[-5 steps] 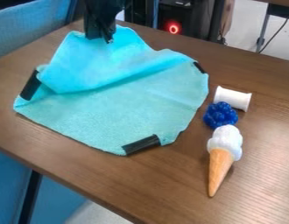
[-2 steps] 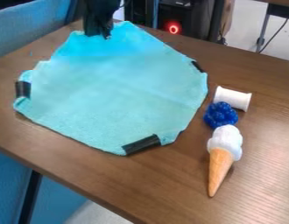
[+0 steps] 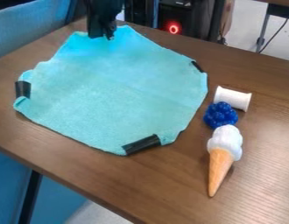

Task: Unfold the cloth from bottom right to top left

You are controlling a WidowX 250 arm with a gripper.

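At the top of the camera view, the black gripper hangs right at the cloth's far edge, against the backdrop of the table's back side. Whether its tips are closed on the fabric cannot be made out. The light blue cloth lies spread almost flat over the left and middle of the table, with black tape pieces at its left, front and right corners. Its left corner by the tape is slightly curled.
Right of the cloth stand a white spool, a dark blue berry cluster and a toy ice cream cone, in a row on the brown table. The table's front left edge runs diagonally below the cloth.
The fold that lay across the cloth has smoothed out and its left side has spread outward. Since the middle frame, the gripper has shifted slightly to the right and down.
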